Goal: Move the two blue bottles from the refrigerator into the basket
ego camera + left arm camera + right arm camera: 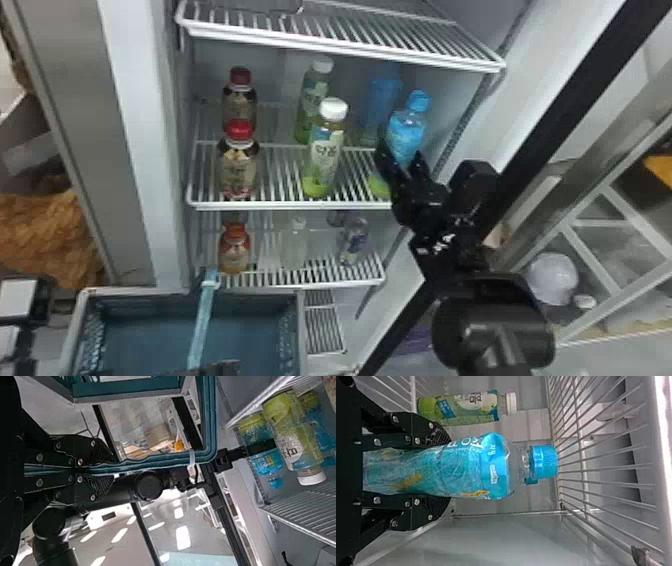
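Blue bottle [406, 131], at shelf [290, 205] front, clasped in right gripper [450, 470], fingers bottle-wide; second blue bottle [383, 97], shelf back; left gripper [113, 468], closed on basket handle [158, 460]; risk: sideways withdrawal toppling green bottle [326, 152].

Head view faces down onto the shelf edge [290, 204], left wrist view from near the basket [300, 325], right closest — all share one blue bottle [406, 134].

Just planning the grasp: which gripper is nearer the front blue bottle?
Right gripper, with the bottle between its fingers. The left gripper is farther away, on the basket handle.
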You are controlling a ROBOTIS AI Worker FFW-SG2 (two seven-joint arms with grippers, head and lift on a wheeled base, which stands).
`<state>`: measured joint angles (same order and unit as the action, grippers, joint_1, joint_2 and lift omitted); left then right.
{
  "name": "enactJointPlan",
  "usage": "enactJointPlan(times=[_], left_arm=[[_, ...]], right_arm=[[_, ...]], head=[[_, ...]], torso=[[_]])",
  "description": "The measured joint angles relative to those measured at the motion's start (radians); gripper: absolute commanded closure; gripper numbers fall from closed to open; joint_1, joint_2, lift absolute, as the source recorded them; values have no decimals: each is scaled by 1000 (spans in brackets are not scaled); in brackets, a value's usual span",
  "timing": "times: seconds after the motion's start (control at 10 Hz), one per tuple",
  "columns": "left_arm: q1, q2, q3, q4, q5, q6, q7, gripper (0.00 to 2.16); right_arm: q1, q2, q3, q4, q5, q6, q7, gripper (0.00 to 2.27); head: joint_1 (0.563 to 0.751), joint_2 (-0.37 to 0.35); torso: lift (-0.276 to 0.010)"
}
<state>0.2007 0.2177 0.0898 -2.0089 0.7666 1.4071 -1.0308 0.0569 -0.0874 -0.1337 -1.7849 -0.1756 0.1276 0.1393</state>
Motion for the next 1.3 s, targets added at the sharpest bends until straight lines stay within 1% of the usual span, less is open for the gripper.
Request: enactJointPlan(times=[0.6, 1.0, 1.3], left_arm=[[8, -6, 4, 0, 3, -3, 0, 1200], [12, -8, 7, 0, 4, -7, 0, 1200], [13, -9, 7, 0, 8, -10, -2, 1200]], right_arm=[[113, 0, -34, -149, -42, 0, 0, 872], [228, 0, -37, -257, -86, 0, 0, 872], [337, 0, -35, -355, -119, 0, 4, 872]], head=[[695, -342], [695, -347], [695, -348]], torso=[[0], [0], [0]])
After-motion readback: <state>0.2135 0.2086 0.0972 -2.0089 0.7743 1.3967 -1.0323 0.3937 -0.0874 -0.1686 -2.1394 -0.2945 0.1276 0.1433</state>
